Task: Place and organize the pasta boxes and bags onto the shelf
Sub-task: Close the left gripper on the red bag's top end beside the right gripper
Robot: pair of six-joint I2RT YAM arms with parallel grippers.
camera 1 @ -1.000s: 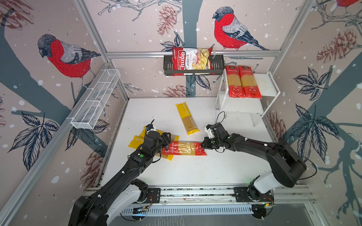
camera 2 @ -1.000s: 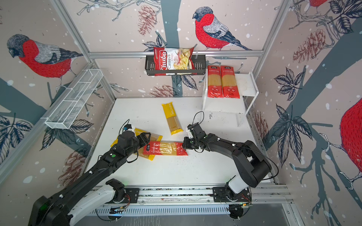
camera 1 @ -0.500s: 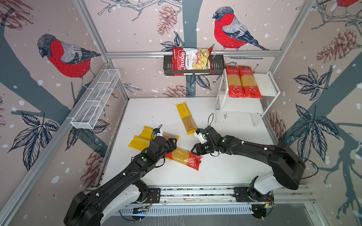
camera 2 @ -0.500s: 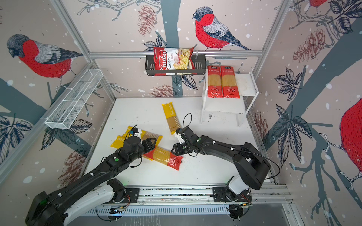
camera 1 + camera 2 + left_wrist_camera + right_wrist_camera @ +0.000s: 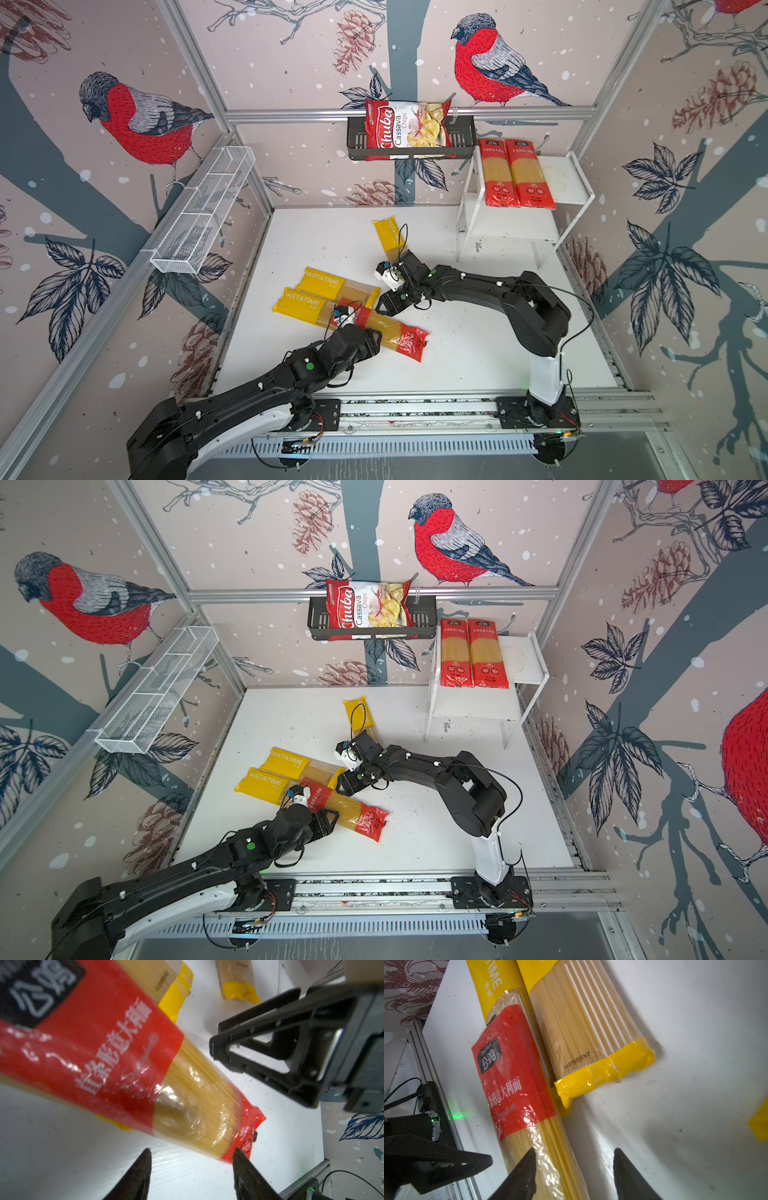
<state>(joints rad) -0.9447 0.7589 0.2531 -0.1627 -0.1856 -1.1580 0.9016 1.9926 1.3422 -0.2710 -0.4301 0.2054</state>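
Spaghetti pack point(image 5: 390, 331) overlaps yellow pack point(image 5: 305, 305) edge | bare tabletop point(image 5: 473, 361) to right

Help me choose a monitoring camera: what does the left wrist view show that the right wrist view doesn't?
Only the left wrist view: the right gripper, open, and the far end of the red-ended pack. Only the right wrist view: a readable date code printed on a yellow PASTATIME pack. Both: the red-ended pack, yellow pack ends beside it, and the white table.

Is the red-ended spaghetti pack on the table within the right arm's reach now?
Likely yes: the right gripper hangs open right by the red-ended spaghetti pack; only the left gripper, also open, crowds it.
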